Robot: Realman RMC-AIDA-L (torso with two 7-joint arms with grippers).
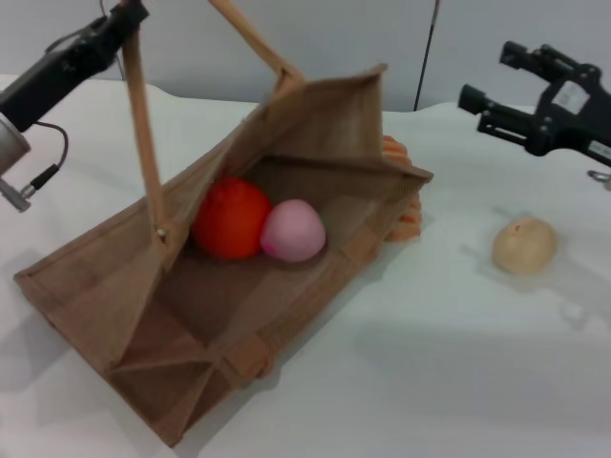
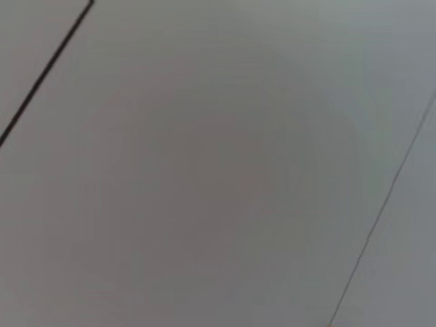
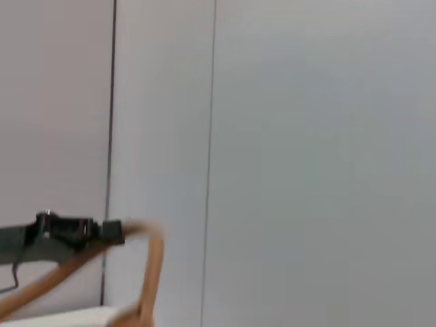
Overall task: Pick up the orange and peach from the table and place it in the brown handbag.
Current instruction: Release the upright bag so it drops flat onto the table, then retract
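The brown handbag lies tilted on the white table with its mouth open toward me. The orange and the pink peach rest side by side inside it, touching. My left gripper is raised at the upper left and shut on one of the bag's tan handles, pulling it up. It also shows in the right wrist view, holding the handle. My right gripper is open and empty, raised at the upper right, apart from the bag. The left wrist view shows only wall.
A beige round fruit lies on the table to the right of the bag, below my right gripper. A striped orange-and-cream bread loaf peeks out behind the bag's right edge.
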